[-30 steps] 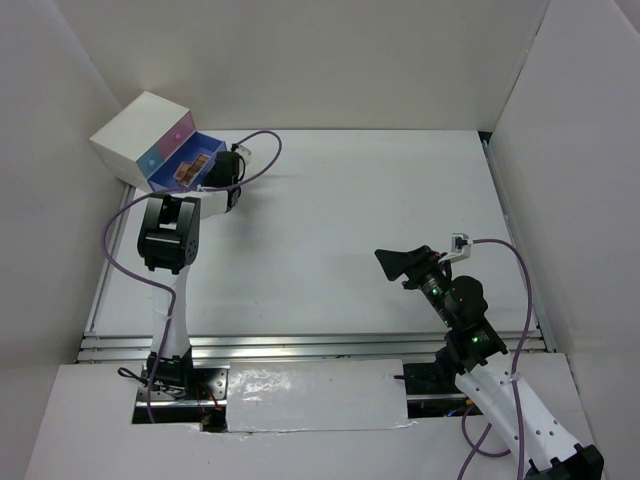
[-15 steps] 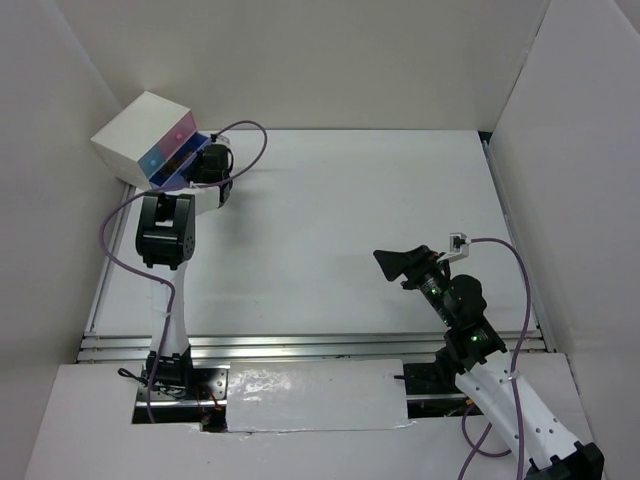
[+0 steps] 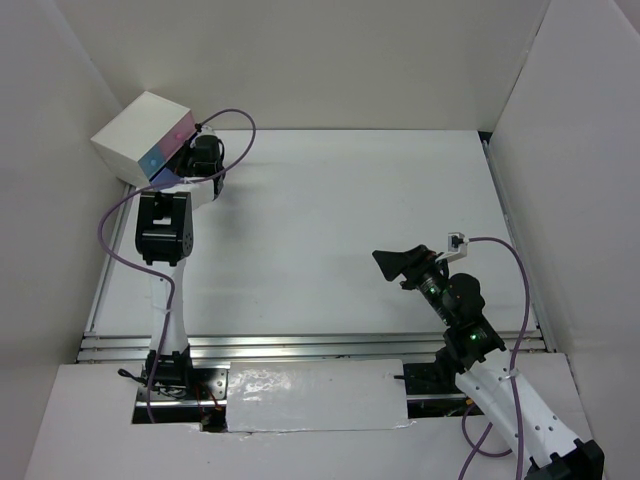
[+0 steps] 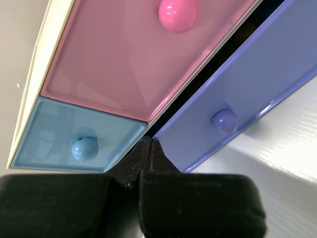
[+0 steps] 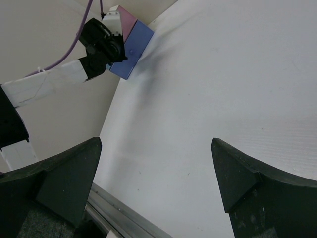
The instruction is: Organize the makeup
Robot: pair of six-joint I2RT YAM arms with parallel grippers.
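Violet-blue plastic fills only the right part of my left wrist view: the violet-blue drawer (image 4: 257, 84) stands slightly proud of the white box (image 3: 135, 130). A dark gap shows between it and the pink drawer (image 4: 143, 59) beside it, while the pale blue drawer (image 4: 74, 144) sits flush. My left claw (image 4: 146, 153) is clenched on nothing, its tips at the violet-blue drawer's lower corner, at the far left of the table (image 3: 350, 220). No makeup shows anywhere; I judge it lies hidden inside the box. The drawer's sliding axis runs far-left into the box, straight ahead of my left claw, so I judge the closing push belongs to that arm. My right claw (image 3: 395, 265) hangs released and empty at the near right, well apart.
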